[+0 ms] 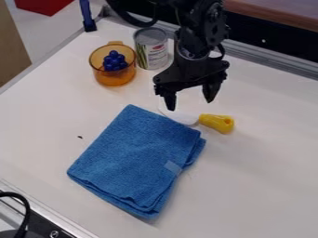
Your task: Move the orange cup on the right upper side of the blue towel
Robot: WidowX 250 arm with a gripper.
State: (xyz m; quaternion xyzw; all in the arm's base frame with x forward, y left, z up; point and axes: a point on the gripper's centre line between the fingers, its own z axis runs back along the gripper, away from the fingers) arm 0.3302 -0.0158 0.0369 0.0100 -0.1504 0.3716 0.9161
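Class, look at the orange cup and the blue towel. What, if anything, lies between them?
Nothing does: the camera view shows a bare stretch of white tabletop between the orange cup and the blue towel.

Showed the black hand (190,104) at the upper middle of the frame, fingers spread apart, above the white counter (261,176). Took in the orange cup (115,78) at upper left, with a cluster of dark blue balls (114,60) inside, and a can (151,51) just to its right. Showed the folded blue towel (133,158) left of centre and a yellow-handled tool (208,121) beside the towel's upper right edge.
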